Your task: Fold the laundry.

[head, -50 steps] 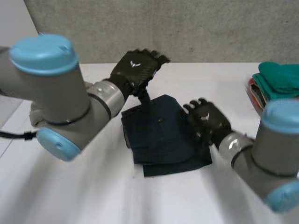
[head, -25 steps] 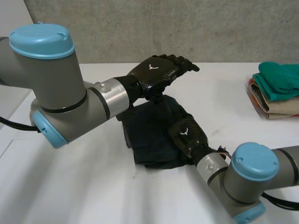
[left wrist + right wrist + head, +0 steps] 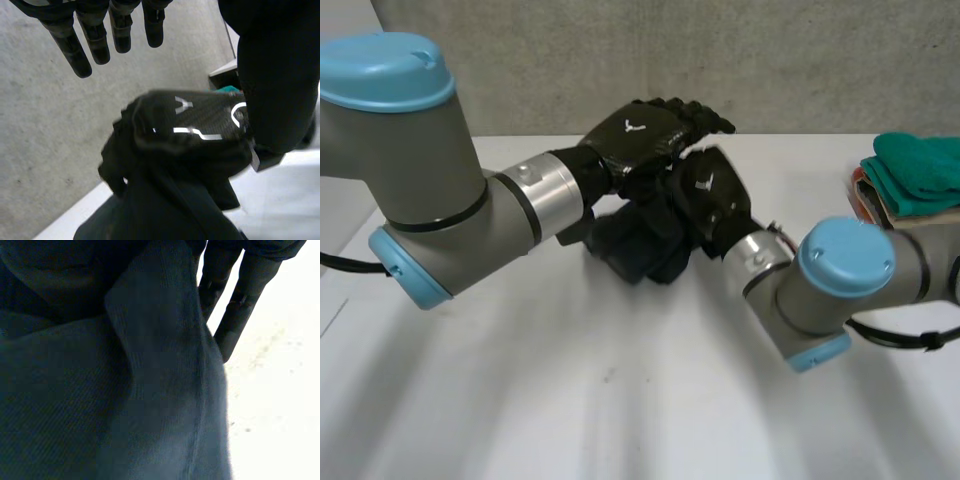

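Note:
A dark navy cloth is bunched up at the middle of the white table, with part of it raised off the surface. My right hand is at the bundle's far right side, with cloth gathered under its palm. In the right wrist view the cloth lies across the palm and two fingers show beside its edge. My left hand hovers just above the right hand, fingers straight and spread, holding nothing. The left wrist view shows the right hand's back on top of the cloth.
A stack of folded clothes, green on top, sits at the table's right edge. A grey wall runs behind the table. The forearms reach in from opposite sides, and only the hands come close together near the middle.
My right hand swept in from the right over the flat cloth, closed on it and pulled it up into a bundle toward the back. My left hand stayed open just above.

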